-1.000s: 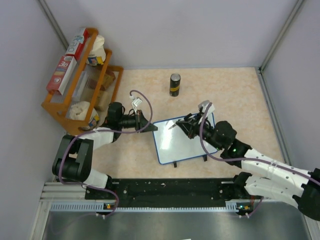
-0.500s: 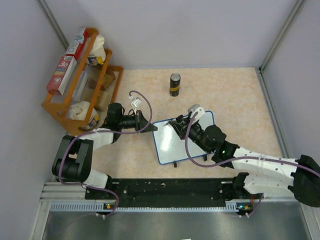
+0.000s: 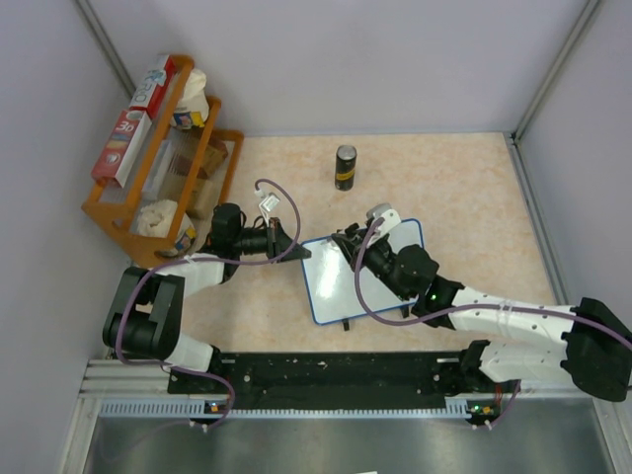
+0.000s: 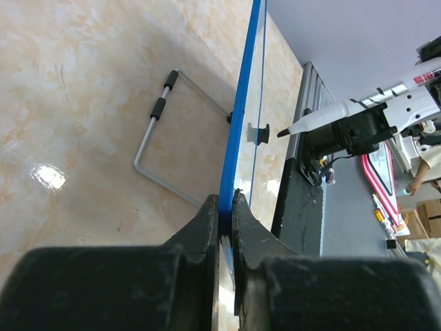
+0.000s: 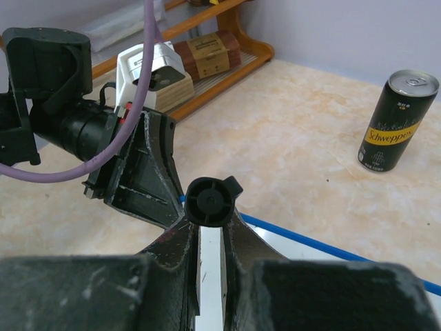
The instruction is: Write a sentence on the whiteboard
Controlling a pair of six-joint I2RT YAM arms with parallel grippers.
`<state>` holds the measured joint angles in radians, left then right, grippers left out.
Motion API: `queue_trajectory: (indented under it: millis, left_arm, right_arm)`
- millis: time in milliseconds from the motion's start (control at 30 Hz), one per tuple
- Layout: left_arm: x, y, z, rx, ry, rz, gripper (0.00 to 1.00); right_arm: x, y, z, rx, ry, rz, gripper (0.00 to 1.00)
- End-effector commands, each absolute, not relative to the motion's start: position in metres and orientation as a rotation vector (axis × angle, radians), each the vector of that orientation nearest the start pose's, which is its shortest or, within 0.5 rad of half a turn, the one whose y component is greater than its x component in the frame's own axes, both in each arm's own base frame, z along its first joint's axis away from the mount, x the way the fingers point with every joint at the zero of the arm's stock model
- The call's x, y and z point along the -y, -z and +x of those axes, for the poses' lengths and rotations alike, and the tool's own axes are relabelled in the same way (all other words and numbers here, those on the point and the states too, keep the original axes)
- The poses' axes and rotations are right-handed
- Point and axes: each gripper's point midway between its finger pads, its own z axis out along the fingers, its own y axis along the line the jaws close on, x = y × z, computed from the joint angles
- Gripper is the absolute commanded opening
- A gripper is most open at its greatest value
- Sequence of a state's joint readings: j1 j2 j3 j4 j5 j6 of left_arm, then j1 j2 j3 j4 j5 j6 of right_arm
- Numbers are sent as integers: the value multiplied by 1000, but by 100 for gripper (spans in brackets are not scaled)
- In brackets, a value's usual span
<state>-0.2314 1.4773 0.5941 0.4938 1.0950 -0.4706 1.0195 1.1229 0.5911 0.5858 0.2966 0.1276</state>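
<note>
Right end effector (image 5: 210, 231) is clamped on a marker (image 5: 209, 200), tip close to the whiteboard (image 3: 341, 291) near its far-left corner; left end effector (image 4: 226, 207) pinches the board's blue rim there; the board's long axis runs left-right across the table (image 3: 474, 188).

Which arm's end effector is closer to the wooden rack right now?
Left. The left end effector clamps the whiteboard's left edge, just right of the wooden rack; the right end effector, holding a marker, hangs over it farther right.
</note>
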Motion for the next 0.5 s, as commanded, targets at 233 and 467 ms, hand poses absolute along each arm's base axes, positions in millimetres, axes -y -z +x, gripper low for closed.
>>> queue_trajectory:
  millis: [233,467]
  left_arm:
    - [227,-118,264,-1993,1445,547,0]
    - [227,-118,264,-1992,1444,549,0]
  right_arm:
    - [-313,-258,252,-1469,-687,-374,0]
    - [-308,-240,252,-1500,-662,-374,0]
